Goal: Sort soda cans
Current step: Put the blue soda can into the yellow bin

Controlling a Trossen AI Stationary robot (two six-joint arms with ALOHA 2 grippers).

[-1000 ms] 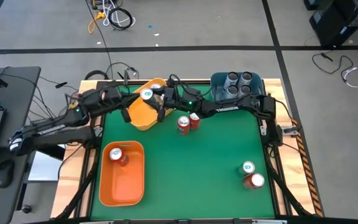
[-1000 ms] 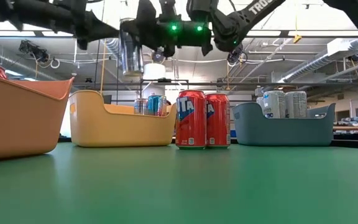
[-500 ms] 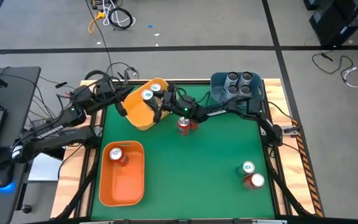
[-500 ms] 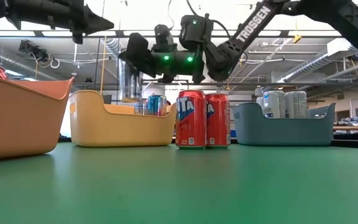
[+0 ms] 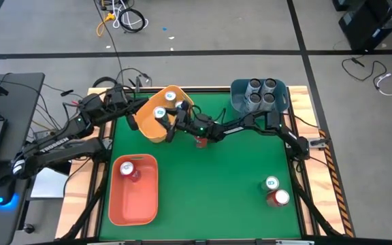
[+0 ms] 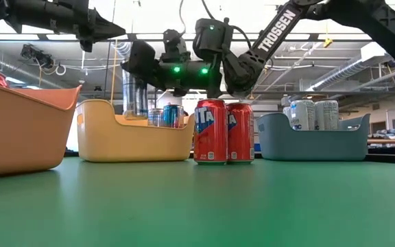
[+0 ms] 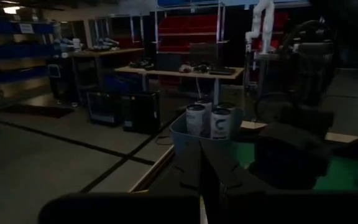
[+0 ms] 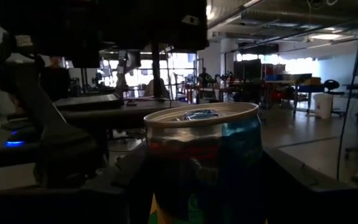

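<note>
The right gripper (image 5: 163, 122) reaches across the green worktop (image 5: 209, 184) and hangs over the yellow plastic bin (image 5: 154, 131) at the far left, its fingers closed round a silver metal soda can with a teal-marked top (image 5: 159, 113). In the low view this held can (image 6: 134, 96) stands upright, its lower part already below the bin's rim (image 6: 101, 108); whether it touches the bin floor I cannot tell. The right wrist view shows the same can (image 8: 202, 162) filling the space between the dark fingers.

So far the sorting looks about two-thirds done. The blue-grey plastic bin (image 5: 237, 101) at the far right holds four silver and white cans (image 5: 262, 90). The yellow bin holds two other cans (image 5: 169, 96) beside the held one. The orange plastic bin (image 5: 141, 207) at the near left holds one red can (image 5: 128, 170).

Left on the worktop are a pair of red cans (image 6: 225, 132) standing touching each other near the centre, mostly hidden under the right arm from above, and, at the near right corner, a teal-topped silver can (image 5: 271, 183) just beside a red can (image 5: 280, 198).

The left gripper (image 5: 133, 117) waits beside the yellow bin's outer edge; its fingers are together.
</note>
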